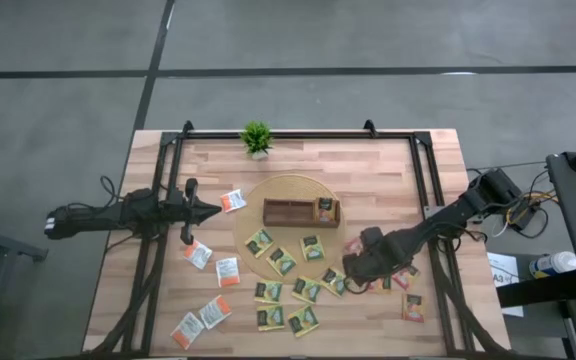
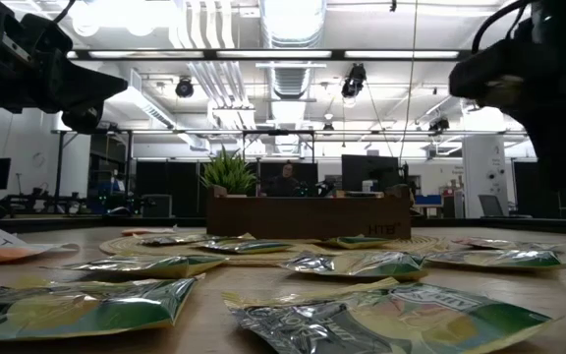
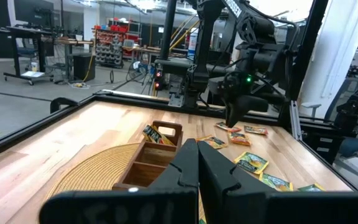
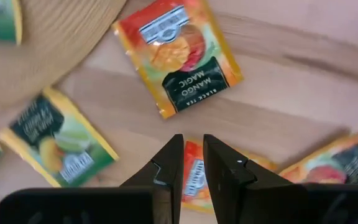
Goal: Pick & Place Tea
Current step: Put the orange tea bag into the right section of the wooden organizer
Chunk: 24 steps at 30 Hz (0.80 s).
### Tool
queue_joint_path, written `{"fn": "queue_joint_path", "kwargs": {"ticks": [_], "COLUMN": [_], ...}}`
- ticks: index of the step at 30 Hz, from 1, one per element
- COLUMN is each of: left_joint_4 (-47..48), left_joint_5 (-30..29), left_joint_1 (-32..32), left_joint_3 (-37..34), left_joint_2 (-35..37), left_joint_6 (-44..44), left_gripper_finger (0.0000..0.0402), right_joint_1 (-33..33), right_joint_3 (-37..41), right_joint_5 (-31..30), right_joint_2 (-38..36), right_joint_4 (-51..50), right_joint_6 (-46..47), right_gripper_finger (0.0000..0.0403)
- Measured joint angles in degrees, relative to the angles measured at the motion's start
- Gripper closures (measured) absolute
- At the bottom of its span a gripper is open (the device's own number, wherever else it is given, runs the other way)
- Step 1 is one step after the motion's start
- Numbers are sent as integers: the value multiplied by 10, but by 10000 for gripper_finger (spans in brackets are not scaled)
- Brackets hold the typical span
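Left gripper (image 1: 211, 211) is held above the table's left half, fingers pressed fully together, nothing in them; this arm appears to be waiting. Just beside its tip lies one white-and-orange sachet (image 1: 233, 201).

More white-and-orange sachets are scattered toward the left front corner: four are counted there, five of this kind in all.

At the table's middle a round woven mat (image 1: 290, 190) carries the compartment tray (image 1: 301, 211), with one dark sachet already lodged in its right end. A potted plant (image 1: 256, 139) stands at the back edge.

Green-and-yellow sachets (image 1: 281, 261) are spread from the mat toward the front edge; eight are counted, lying apart.

Right gripper (image 4: 192, 163) is poised over the red-pink sachets (image 4: 178, 58) near the right front. Its fingers are narrowed to a slim gap; a red-pink sachet shows in that gap, but whether it is pinched cannot be told. Roughly four of this kind are counted, others possibly hidden under the arm.

For a clean pick, the gripper is best brought down squarely on one sachet's edge, neighbours left undisturbed.
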<state>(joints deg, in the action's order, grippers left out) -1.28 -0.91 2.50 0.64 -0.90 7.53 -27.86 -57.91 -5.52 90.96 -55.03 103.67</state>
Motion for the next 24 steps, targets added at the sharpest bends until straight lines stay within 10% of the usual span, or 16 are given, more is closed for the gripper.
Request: {"fn": "queue_joint_path", "kwargs": {"ticks": [24], "left_joint_4": [0], "left_joint_5": [0], "left_joint_1": [0], "left_joint_3": [0], "left_joint_2": [0], "left_joint_6": [0], "left_gripper_finger": [402], "right_joint_1": [98], "right_joint_3": [0], "right_joint_5": [35], "right_joint_2": [-28], "right_joint_4": [8], "right_joint_6": [-684], "right_gripper_finger": [344]}}
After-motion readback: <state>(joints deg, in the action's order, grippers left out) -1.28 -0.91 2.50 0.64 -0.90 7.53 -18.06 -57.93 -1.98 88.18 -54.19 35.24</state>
